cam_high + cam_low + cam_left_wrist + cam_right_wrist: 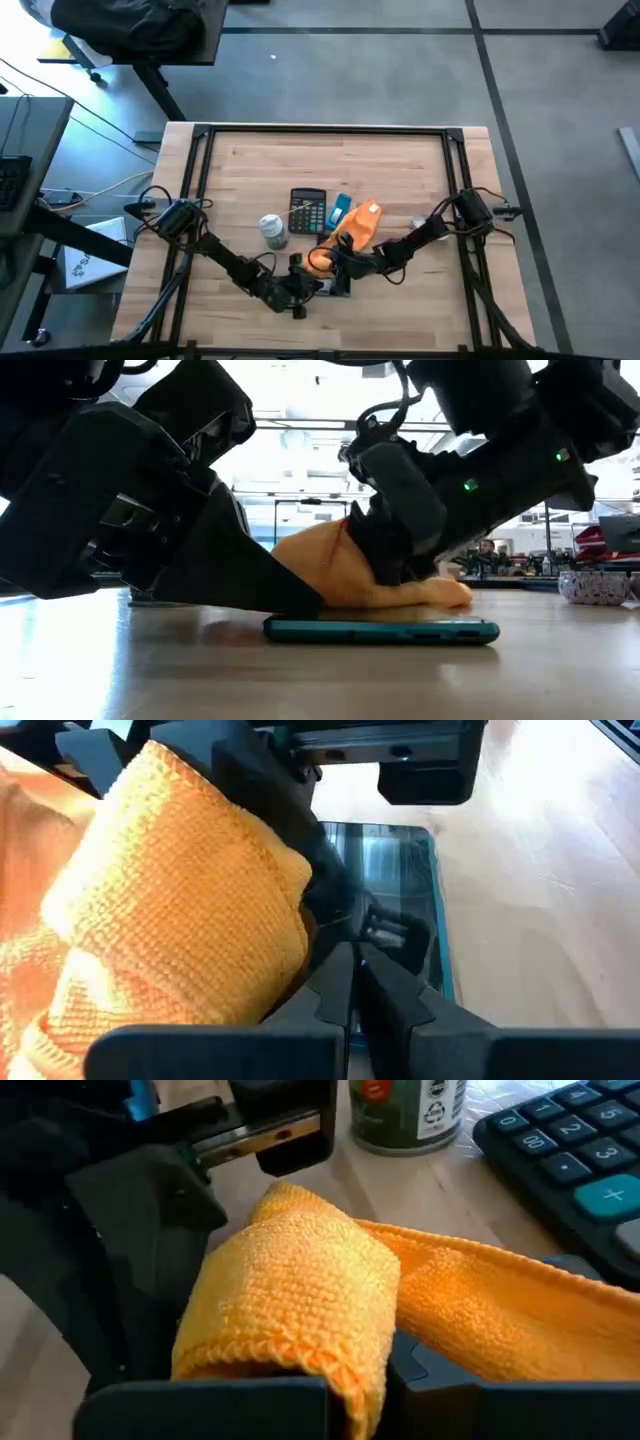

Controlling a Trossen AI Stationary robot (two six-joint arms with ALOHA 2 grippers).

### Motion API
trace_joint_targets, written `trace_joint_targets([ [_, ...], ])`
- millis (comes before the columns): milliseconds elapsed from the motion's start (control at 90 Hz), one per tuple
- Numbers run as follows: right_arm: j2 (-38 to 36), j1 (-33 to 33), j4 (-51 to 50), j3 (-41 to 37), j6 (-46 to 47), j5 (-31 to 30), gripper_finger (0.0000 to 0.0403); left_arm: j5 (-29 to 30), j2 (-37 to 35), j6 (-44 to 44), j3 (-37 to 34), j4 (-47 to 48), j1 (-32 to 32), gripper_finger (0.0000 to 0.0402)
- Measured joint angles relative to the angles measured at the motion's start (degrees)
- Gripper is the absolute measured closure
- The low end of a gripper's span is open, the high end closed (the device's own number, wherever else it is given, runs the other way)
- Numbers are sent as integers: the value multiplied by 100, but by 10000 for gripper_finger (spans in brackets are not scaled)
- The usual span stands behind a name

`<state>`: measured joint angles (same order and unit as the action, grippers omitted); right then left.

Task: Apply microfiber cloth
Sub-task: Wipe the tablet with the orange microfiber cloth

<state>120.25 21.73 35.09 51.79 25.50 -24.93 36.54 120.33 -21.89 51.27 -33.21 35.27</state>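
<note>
A teal-edged phone (380,630) lies flat near the table's front edge. The orange microfiber cloth (352,232) trails from my right gripper (335,262) toward the calculator, and its bunched end (340,565) lies on the phone. My right gripper (340,1380) is shut on the cloth. My left gripper (355,982) is shut and comes from the left, with its fingertips (295,600) down on the phone's left end. My left gripper presses its shut fingertips (350,970) down on the phone's screen (400,870) near one end, slanting down from the table's left. The phone stays flat on the table. My right gripper holds a folded end of the cloth (300,1310), which wraps over its fingers and hides the place of contact. It slants down from the right, and the bunched cloth (420,592) rests on top of the phone while the rest trails slack.
A black calculator (308,210), a small blue object (341,208) and a green-labelled can (272,230) stand just beyond the phone. The far end of the wooden table (330,160) is bare. Black frame rails (200,170) run along the table's sides.
</note>
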Motion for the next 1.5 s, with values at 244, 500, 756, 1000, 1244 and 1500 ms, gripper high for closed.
trace_joint_targets([
  [244, 8, -458, -308, -7, 588, -1196, 403, -16, 0, 0, -2, -2, 0, 402],
  [500, 8, -432, -92, -11, 342, -533, 403, -62, 0, -2, 0, -17, 0, 402],
  [756, -3, 13, -8, 7, -20, 1309, 403, -74, 0, -52, 0, -8, 21, 402],
  [1000, 1, 368, -143, 0, 135, 238, 403, -20, 0, -50, 0, 30, 44, 402],
  [1244, 56, -391, -554, 435, -684, 433, 403, 12, 0, 15, -2, 40, 37, 402],
  [1500, 50, -754, -1421, 679, -471, -636, 403, 1, 0, 48, -2, 41, 39, 402],
])
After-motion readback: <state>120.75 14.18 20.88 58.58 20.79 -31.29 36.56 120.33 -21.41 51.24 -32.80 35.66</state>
